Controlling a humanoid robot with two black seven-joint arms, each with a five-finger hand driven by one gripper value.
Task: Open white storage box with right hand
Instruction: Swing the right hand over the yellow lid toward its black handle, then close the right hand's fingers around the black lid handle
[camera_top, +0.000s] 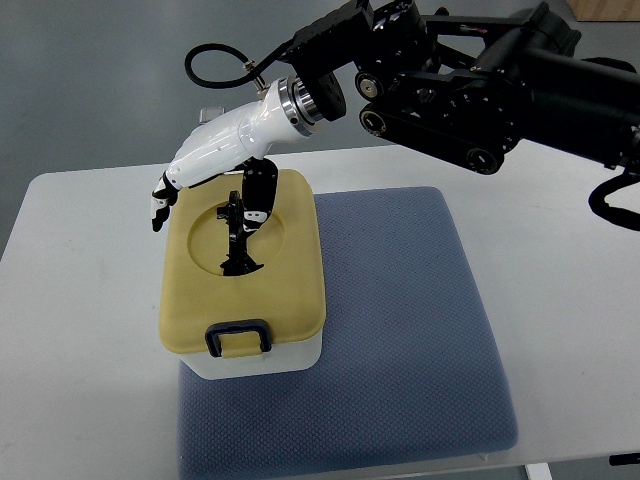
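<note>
So here's where I'm at: my right hand (205, 160) is reaching in from the right side, arm stretched across the top of the shot, and it's hovering over the far left corner of the white storage box (243, 275). The fingers (160, 205) are loosely spread and pointing down past the lid's far left edge, not wrapped around anything. The thumb side hangs down over the middle of the lid (290, 290), right above the round recessed dip there. I can't tell for sure if it's actually touching the lid or just sitting over it, the dark bits blend with a black object standing on the lid.

The box itself sits on the left part of a blue-grey mat (420, 320), which is lying on the white table (70, 330). Lid is a yellowish tan colour, body underneath is white, only a strip of it shows at the near side. There's a dark blue latch (238, 337) on the near edge of the lid, folded down flat, so the box looks shut. The hand is at the opposite end from that latch, well apart from it.
</note>
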